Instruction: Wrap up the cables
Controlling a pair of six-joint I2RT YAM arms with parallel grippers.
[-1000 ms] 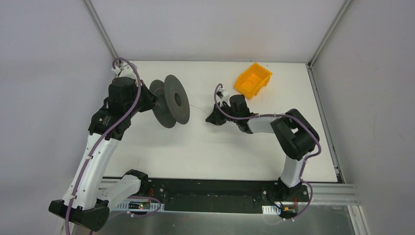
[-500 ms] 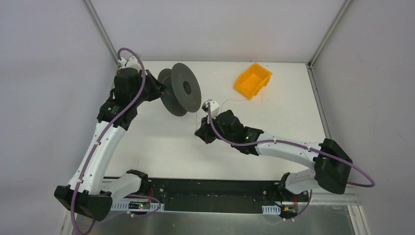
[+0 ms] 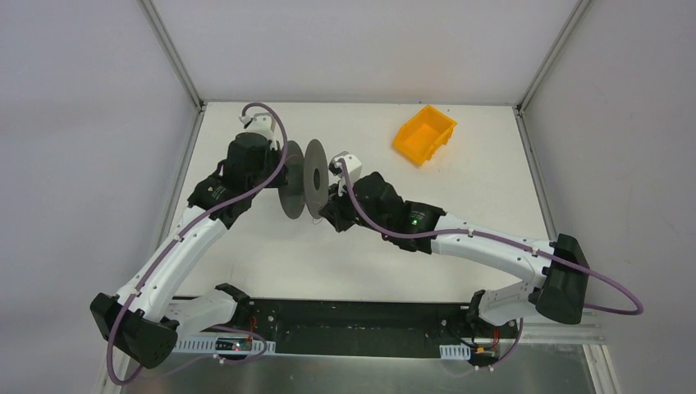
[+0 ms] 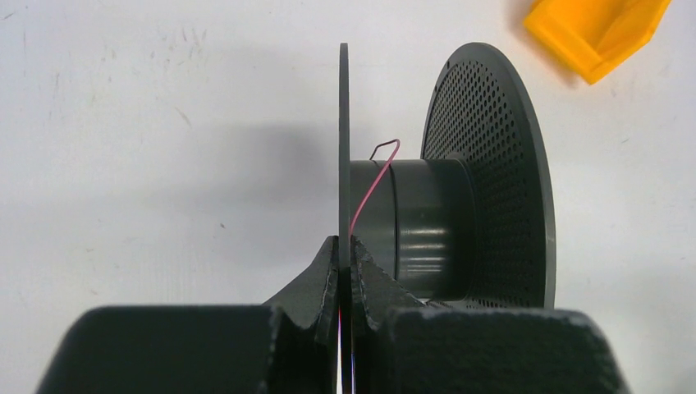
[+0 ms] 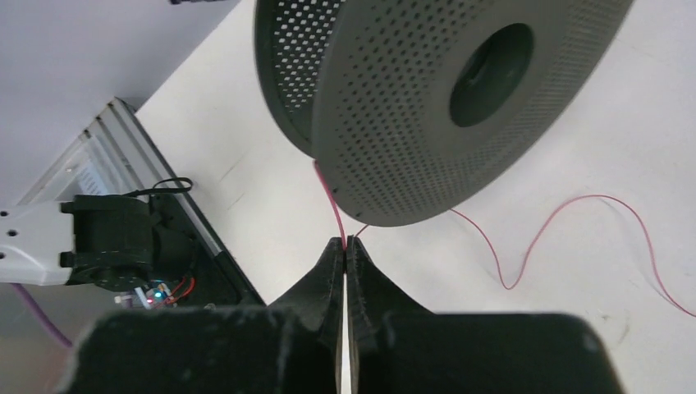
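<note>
A dark grey perforated spool (image 3: 302, 187) is held off the table at mid-left. My left gripper (image 4: 345, 250) is shut on the spool's near flange (image 4: 344, 148), seen edge-on. The thin pink cable (image 4: 371, 179) crosses the spool's hub (image 4: 410, 222). My right gripper (image 5: 345, 244) is shut on the cable (image 5: 328, 197) just below the spool (image 5: 427, 98). From the fingertips the cable runs up to the hub. The loose part (image 5: 558, 238) curls over the table to the right. In the top view my right gripper (image 3: 328, 209) is right beside the spool.
An orange bin (image 3: 423, 133) lies at the back right of the white table (image 3: 460, 189), and its corner shows in the left wrist view (image 4: 595, 33). The black base rail (image 3: 345, 324) runs along the near edge. Enclosure walls stand around the table.
The left arm has carried the spool right and nearer, turning it edge-on to the camera. The right arm has swung left and stretched out, bringing its gripper right up to the spool.
</note>
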